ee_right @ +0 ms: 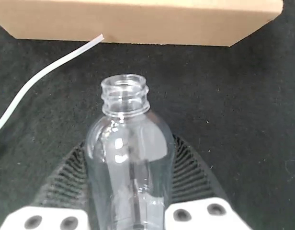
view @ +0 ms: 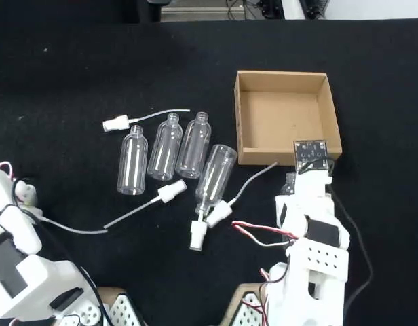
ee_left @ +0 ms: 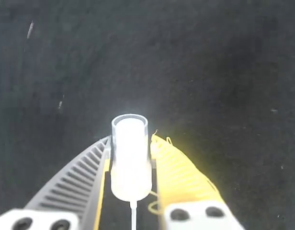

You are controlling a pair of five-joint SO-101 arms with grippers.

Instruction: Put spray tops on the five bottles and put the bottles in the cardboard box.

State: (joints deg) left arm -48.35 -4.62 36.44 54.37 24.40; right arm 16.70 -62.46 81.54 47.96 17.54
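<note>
My left gripper (ee_left: 130, 140) is shut on a white spray top (ee_left: 130, 165), cap pointing away over bare black cloth. In the high view that arm sits at the near left, and the top's thin tube (view: 73, 227) trails right along the table. My right gripper (ee_right: 130, 143) is shut on a clear open-necked bottle (ee_right: 130, 139), just in front of the cardboard box (view: 283, 157). Several more clear bottles lie left of the box: three side by side (view: 165, 147) and one (view: 216, 175) slanted beside them. Loose spray tops (view: 172, 191) (view: 116, 123) (view: 219, 214) lie around them.
The box (ee_right: 138, 21) is open and holds nothing. Another spray top (view: 197, 234) lies near the slanted bottle's neck, and a long tube (ee_right: 42, 76) runs toward the box's front wall. Red and white wires (view: 260, 234) hang from the right arm.
</note>
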